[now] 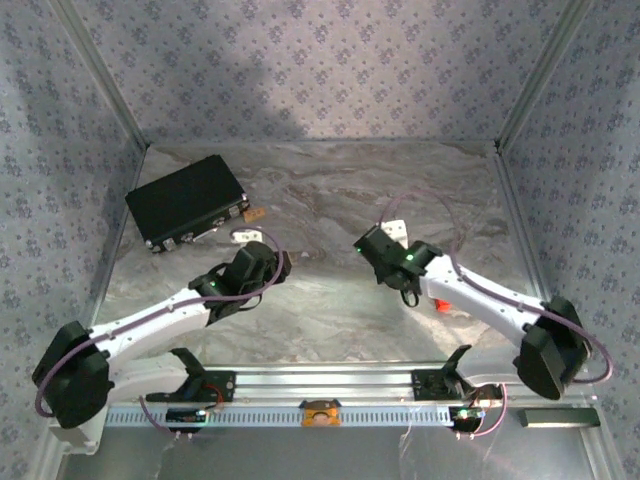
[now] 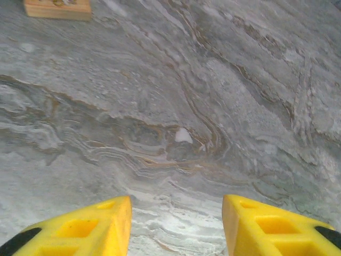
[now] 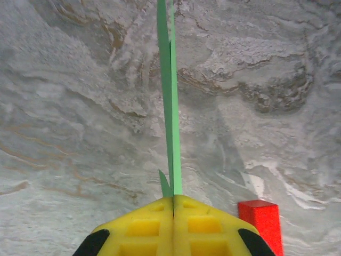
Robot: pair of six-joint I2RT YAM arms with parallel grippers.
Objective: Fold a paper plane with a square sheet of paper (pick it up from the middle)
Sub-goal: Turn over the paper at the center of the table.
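My right gripper (image 3: 173, 198) is shut on a folded piece of bright green paper (image 3: 169, 96). The paper stands edge-on, running straight out from the yellow fingers (image 3: 144, 226), with two layers and a small flap at the jaws. Its outline cannot be told from this angle. From above, the right gripper (image 1: 363, 243) hangs over the table's middle right. My left gripper (image 2: 176, 201) is open, nothing lies between its yellow fingers (image 2: 101, 224), and only marble shows below it. From above, the left gripper (image 1: 281, 262) sits left of centre, facing the right one across a gap.
A small red block (image 3: 259, 221) lies on the table just right of the right gripper, also seen from above as the red block (image 1: 447, 305) beside the right arm. A black case (image 1: 187, 203) lies at the back left, with a small wooden block (image 1: 255, 213) (image 2: 57, 8) beside it.
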